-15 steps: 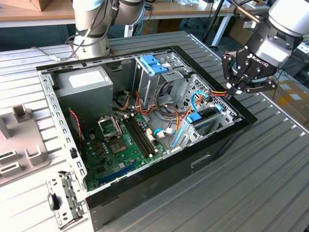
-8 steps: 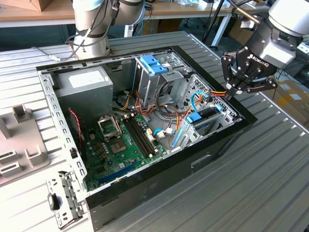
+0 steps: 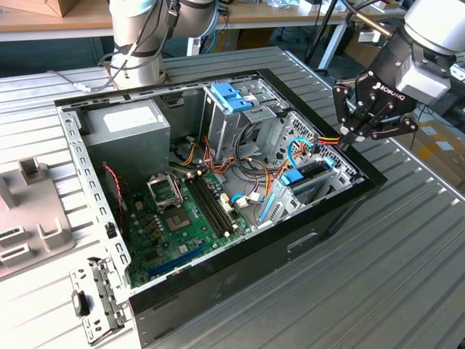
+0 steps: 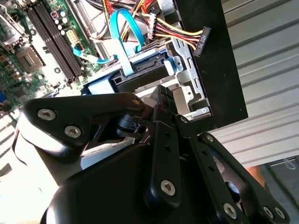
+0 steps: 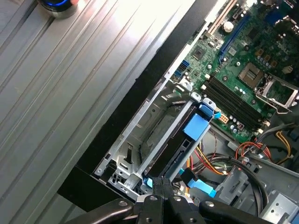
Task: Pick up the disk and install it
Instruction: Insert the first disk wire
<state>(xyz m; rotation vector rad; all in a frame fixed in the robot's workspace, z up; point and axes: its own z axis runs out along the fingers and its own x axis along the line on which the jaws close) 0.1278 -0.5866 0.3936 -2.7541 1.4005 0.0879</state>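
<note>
The disk (image 3: 309, 177) stands on edge in the drive bay at the corner of the open computer case (image 3: 305, 240), on the exterior view's right. Its dark edge and blue rails are visible in both wrist views (image 4: 140, 74) (image 5: 184, 137). My gripper (image 3: 349, 138) hangs just above the case's rim, over the end of that bay, with its fingers shut together and nothing between them. The fingertips (image 5: 161, 183) point down at the end of the disk, and I cannot tell whether they touch it. In the second wrist view the gripper (image 4: 162, 93) hides part of the bay.
Red and yellow power cables with a black connector (image 4: 201, 42) hang over the case rim beside the gripper. Inside the case are a motherboard (image 3: 182, 211), a grey power-supply box (image 3: 127, 123) and a cage with blue clips (image 3: 232, 98). A loose metal bracket (image 3: 94, 305) lies on the ribbed table.
</note>
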